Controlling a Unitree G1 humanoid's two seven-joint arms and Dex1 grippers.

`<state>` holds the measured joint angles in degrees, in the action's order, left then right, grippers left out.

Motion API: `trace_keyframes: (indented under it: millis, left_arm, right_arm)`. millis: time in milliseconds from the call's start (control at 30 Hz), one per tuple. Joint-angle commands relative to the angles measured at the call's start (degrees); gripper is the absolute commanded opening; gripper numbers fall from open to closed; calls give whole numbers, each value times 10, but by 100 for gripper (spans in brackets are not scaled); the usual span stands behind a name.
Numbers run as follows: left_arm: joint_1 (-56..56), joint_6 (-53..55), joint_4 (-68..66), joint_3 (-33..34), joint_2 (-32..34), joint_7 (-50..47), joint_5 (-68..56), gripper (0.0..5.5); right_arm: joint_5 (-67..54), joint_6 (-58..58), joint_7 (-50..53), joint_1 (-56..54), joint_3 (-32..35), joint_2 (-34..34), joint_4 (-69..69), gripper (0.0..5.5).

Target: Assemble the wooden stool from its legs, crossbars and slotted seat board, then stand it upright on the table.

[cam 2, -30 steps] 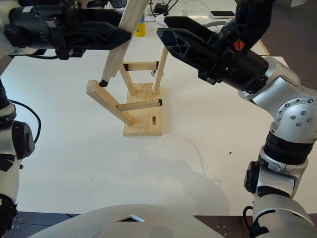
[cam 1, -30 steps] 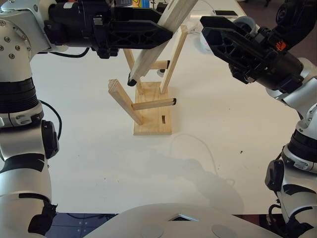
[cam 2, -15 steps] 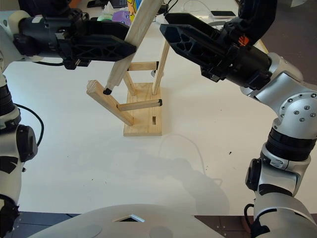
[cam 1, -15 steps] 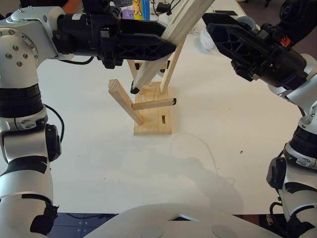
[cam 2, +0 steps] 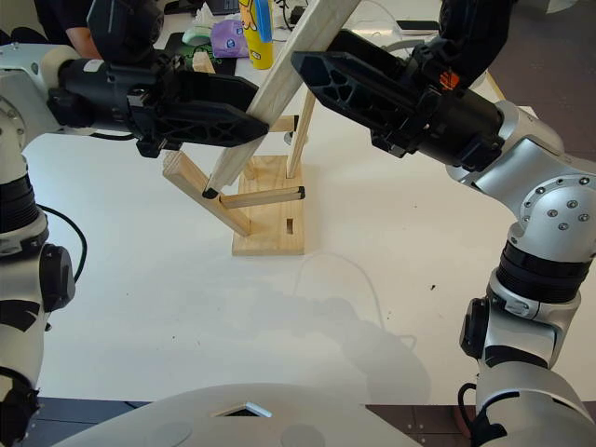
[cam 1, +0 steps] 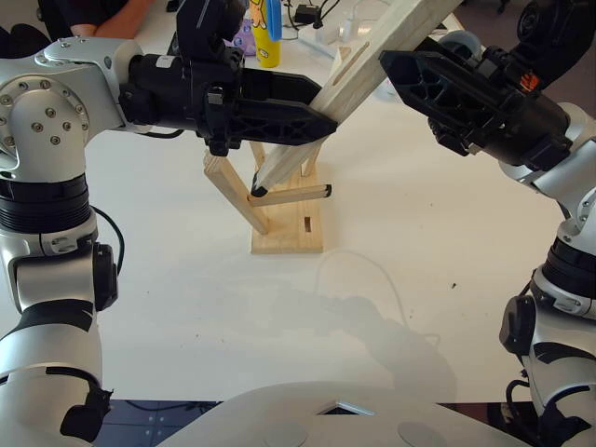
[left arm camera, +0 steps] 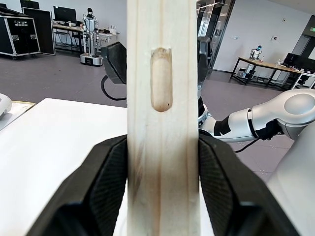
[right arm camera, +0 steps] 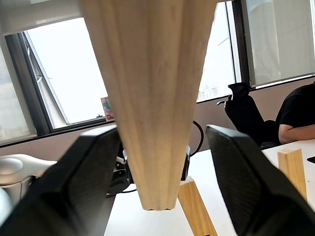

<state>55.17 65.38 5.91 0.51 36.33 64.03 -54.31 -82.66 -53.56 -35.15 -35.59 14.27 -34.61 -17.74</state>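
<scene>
A slotted seat board [cam 1: 284,240] lies flat on the white table. From it rise three legs; a crossbar [cam 1: 298,193] with a black tip juts from the tilted front leg. My left gripper [cam 1: 321,107] is shut on a loose wooden leg [cam 1: 372,70], held slanting over the board. The leg's black-capped end [cam 1: 258,191] hangs next to the tilted leg. In the left wrist view the fingers [left arm camera: 106,187] clamp the leg [left arm camera: 162,147] below its slot [left arm camera: 161,86]. My right gripper [cam 1: 391,65] is open, its fingers [right arm camera: 246,182] on either side of the leg's upper part [right arm camera: 150,98].
A yellow bottle [cam 1: 265,33] and a purple object [cam 2: 226,37] stand at the table's far side, where a person [cam 1: 93,14] sits. A thin shadow loops on the table in front of the board. Free table lies in front and to both sides.
My left gripper has lowered the held leg and tilted it flatter. Its capped end has dropped toward the crossbar, and its upper part now lies between the right gripper's fingers.
</scene>
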Motion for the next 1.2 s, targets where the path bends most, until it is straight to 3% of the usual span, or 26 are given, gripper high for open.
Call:
trace_keyframes:
  millis: [33, 167, 500, 867, 1133, 1200]
  left_arm:
    - [-5, 1, 6, -6, 8, 2, 3, 207]
    - [-8, 4, 10, -11, 15, 10, 2, 207]
    - [-9, -1, 4, -17, 29, 26, 8, 207]
    - [-16, -3, 6, -22, 38, 36, 9, 207]
    - [-19, -4, 10, -26, 41, 42, 9, 207]
    - [-19, -3, 11, -27, 42, 43, 9, 207]
  right_arm:
    - [-10, -9, -2, -1, 0, -7, 1, 274]
    - [-14, -11, -8, -3, 3, -13, 7, 209]
    - [2, -15, -28, -1, 12, -26, 25, 207]
    - [-20, -17, -34, -4, 32, -34, 27, 395]
    - [-19, -17, -26, -9, 20, -23, 19, 404]
    - [-21, -17, -22, -7, 17, -21, 14, 376]
